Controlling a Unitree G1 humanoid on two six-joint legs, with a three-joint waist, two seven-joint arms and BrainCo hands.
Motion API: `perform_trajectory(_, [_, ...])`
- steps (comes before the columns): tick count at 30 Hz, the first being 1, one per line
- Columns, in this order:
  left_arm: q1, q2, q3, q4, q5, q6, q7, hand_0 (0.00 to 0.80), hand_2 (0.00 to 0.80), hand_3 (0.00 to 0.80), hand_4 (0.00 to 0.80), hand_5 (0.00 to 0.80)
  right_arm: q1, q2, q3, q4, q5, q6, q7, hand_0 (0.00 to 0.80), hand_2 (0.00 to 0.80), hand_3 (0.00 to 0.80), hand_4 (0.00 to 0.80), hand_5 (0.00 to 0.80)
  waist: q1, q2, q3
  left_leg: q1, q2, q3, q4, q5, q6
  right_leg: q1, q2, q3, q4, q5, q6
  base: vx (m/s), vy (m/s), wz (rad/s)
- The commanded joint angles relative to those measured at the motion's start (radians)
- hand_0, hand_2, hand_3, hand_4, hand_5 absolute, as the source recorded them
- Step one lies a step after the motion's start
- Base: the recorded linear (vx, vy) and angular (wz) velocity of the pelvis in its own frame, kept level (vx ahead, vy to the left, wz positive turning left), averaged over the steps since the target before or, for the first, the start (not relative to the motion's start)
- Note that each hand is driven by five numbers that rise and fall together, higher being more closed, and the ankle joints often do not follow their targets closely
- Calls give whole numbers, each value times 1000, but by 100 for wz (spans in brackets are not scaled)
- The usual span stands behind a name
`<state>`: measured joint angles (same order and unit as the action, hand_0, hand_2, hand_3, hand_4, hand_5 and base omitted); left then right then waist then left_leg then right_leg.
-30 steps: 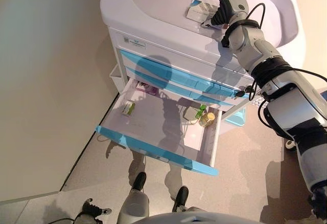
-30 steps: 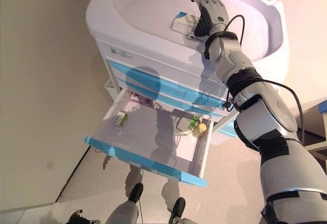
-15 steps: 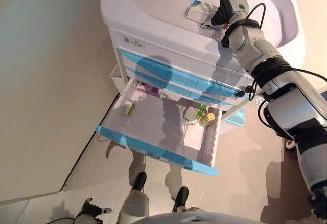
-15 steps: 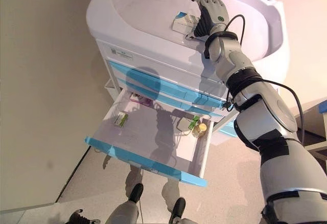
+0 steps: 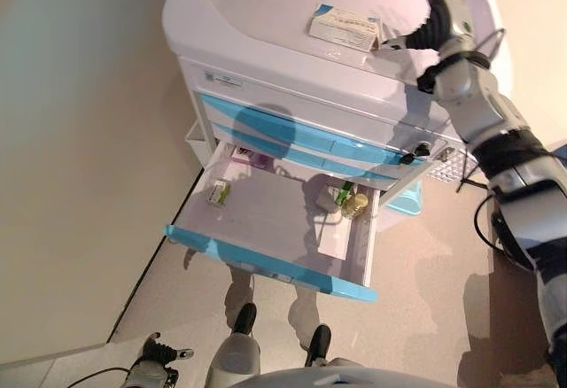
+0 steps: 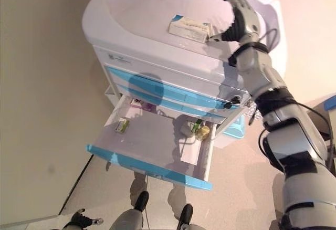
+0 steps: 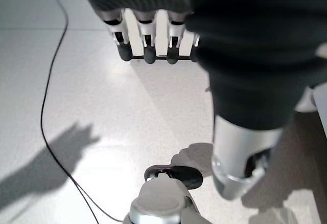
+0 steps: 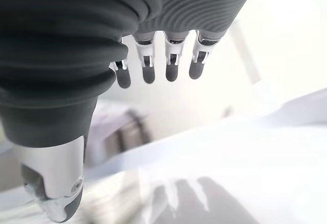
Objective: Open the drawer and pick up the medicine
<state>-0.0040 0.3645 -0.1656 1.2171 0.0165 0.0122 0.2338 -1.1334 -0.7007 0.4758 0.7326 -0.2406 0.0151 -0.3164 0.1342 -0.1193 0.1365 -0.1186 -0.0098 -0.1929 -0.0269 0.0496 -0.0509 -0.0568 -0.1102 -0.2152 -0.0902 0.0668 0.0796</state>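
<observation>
Left eye view, open drawer [image 5: 266,259] holding small box [image 5: 219,192], bottles [image 5: 351,202]

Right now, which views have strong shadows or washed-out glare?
Eye views: a dark shadow falls across the cart's blue drawer fronts and the open drawer's floor. Right wrist view: past the right hand, the background is blown out white and blurred. Left wrist view: sharp shadows on the floor.

The 2 head views look steeply down from just apart, sharing the cart [image 5: 292,78] and its open drawer [image 6: 157,146]. The left wrist view faces the floor [image 7: 76,106] past its own fingers, very close. The right wrist view looks along its fingers [image 8: 148,73] at blurred white surfaces.
</observation>
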Motion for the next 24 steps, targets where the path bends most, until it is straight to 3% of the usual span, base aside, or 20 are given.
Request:
perform_trajectory(1, [-7, 5, 30, 48, -10, -5, -9, 0, 0, 0, 0, 0, 71, -75, -45, -87, 32, -23, -46, 0, 0, 0, 0, 0, -28, 8, -57, -6, -26, 17, -37, -4, 31, -28, -7, 18, 59, -6, 55, 9, 4, -9])
perform_trajectory(7, [10, -6, 65, 34, 9, 0, -25, 0, 0, 0, 0, 0, 307, -108, -218, -242, 35, -43, -50, 0, 0, 0, 0, 0, -58, 26, -75, 13, -18, 36, -40, -12, 31, -16, -3, 30, 53, -9, 56, 12, -8, -17])
perform_trajectory(14, [28, -19, 91, 23, 29, 8, -37, 0, 0, 0, 0, 0, 547, -86, -421, -385, 51, -57, -73, 0, 0, 0, 0, 0, -83, 44, -101, 39, -10, 54, -45, -22, 29, 6, 2, 40, 43, -13, 54, 14, -14, -10])
perform_trajectory(24, [55, -30, 125, 13, 47, 17, -41, 0, 0, 0, 0, 0, 774, -27, -599, -455, 76, -65, -91, 0, 0, 0, 0, 0, -106, 67, -123, 62, -6, 71, -47, -30, 29, 23, 3, 50, 36, -15, 54, 4, -4, -4])
